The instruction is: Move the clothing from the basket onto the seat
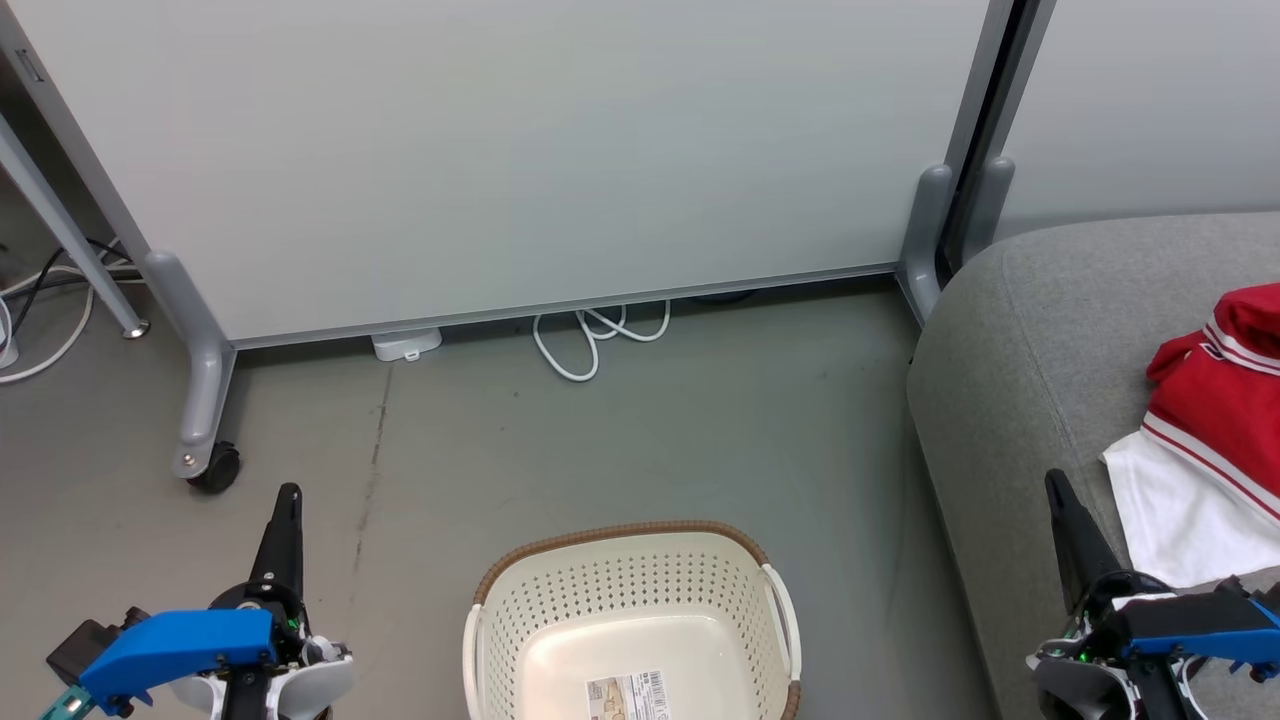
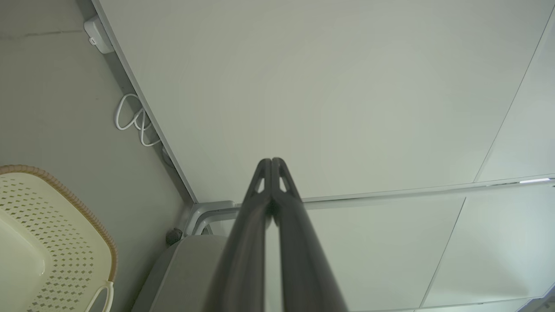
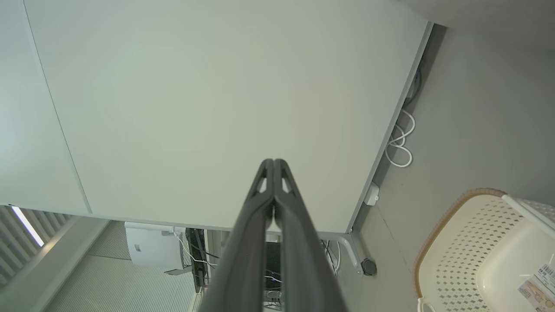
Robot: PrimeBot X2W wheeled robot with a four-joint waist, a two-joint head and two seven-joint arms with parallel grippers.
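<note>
Red clothing (image 1: pixel 1215 400) with white striped trim lies heaped on the grey seat (image 1: pixel 1020 330), right of the basket (image 1: pixel 620 527). The basket's visible interior carries a label sticker (image 1: pixel 627 695) and no garment, so the transfer appears complete. The left end effector (image 1: pixel 288 498), left of the basket, and the right end effector (image 1: pixel 1056 487), at the seat's edge, each have fingers pressed together on nothing, apparently parked clear.
</note>
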